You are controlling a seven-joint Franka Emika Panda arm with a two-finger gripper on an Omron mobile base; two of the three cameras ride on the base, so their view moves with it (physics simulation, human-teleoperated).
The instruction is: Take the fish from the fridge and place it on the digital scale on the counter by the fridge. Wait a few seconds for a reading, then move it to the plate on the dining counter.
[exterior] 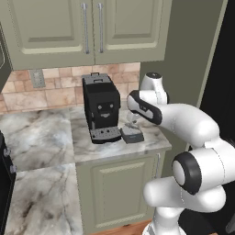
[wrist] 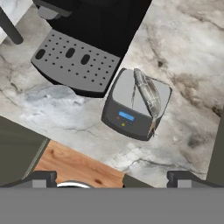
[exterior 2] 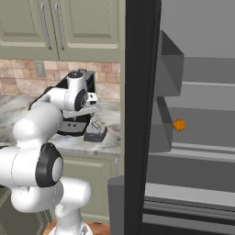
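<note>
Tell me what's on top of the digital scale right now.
The fish lies across the digital scale, free of the open fingers. The platform beneath it is only partly covered; the blue display strip still shows.

The pale silver fish [wrist: 147, 94] is lying flat along the top of the digital scale [wrist: 127, 117], a small grey box showing a blue display strip, sitting on the marble counter beside the open dark fridge [exterior 2: 193, 119]
</note>
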